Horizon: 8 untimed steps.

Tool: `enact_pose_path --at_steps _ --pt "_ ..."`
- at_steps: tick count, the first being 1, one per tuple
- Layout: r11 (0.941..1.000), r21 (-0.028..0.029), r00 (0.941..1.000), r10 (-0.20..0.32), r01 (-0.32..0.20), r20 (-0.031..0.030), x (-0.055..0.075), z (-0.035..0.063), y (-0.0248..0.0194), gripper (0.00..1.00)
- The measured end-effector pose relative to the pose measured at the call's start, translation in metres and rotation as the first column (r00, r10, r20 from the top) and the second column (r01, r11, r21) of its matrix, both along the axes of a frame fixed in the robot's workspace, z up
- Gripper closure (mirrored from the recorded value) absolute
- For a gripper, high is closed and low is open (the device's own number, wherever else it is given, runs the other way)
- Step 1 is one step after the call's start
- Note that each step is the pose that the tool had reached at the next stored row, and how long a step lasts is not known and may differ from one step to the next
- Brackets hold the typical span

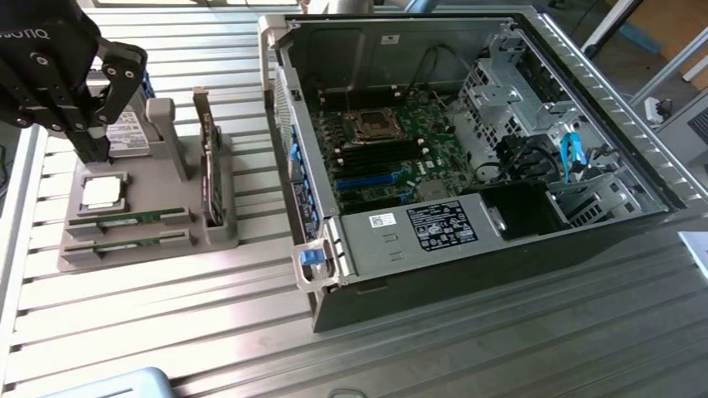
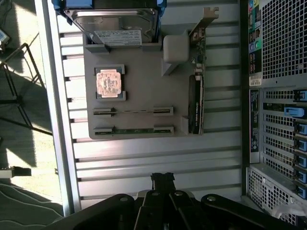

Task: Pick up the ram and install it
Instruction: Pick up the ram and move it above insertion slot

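- The gripper point(image 1: 92, 152) hangs from the arm's black wrist, pointing down, above the bench by the ram end of the grey holder point(image 1: 166, 236), clear of it and touching nothing.
- In the wrist view the gripper point(image 2: 162, 178) has its jaws pressed together with nothing between them. They sit over bare slats of the bench point(image 2: 158, 158), off the holder's point(image 2: 139, 62) edge nearest the ram.
- The ram stands in the holder as two sticks in parallel slots: one ram stick point(image 1: 128, 218) point(image 2: 133, 111) just beside the processor point(image 1: 102, 192) point(image 2: 109, 82), and the second ram stick point(image 1: 124, 245) point(image 2: 133, 130) along the holder's outer edge.
- The hard drive point(image 1: 128, 133) point(image 2: 112, 19) stands at the holder's opposite end, and the expansion card point(image 1: 210, 174) point(image 2: 196, 108) stands on edge along the holder's side.
- The exterior view looks into the open computer case point(image 1: 443, 286), which lies on the bench point(image 1: 166, 319) on the holder's expansion-card side, with the motherboard point(image 1: 376, 149) exposed.
- The wrist view takes in the case's point(image 2: 280, 43) perforated panel and blue tabs.
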<state>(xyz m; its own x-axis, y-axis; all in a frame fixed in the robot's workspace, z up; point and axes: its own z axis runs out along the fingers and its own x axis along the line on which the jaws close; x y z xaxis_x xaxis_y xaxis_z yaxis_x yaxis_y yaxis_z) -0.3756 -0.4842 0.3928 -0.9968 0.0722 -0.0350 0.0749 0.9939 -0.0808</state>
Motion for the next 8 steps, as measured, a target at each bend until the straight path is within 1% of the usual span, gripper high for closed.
enact_pose_path --at_steps 5,7,8 --pt "1.0000 -0.0001 1.0000 0.005 -0.005 0.0001 0.0000 0.0000 0.0000 0.89" --pt "0.9993 -0.0002 0.9993 0.037 -0.037 0.0000 0.0000 -0.0002 0.0000 0.89" --pt "0.9977 -0.0002 0.9977 0.067 -0.067 0.0000 0.0000 -0.0004 0.0000 0.89"
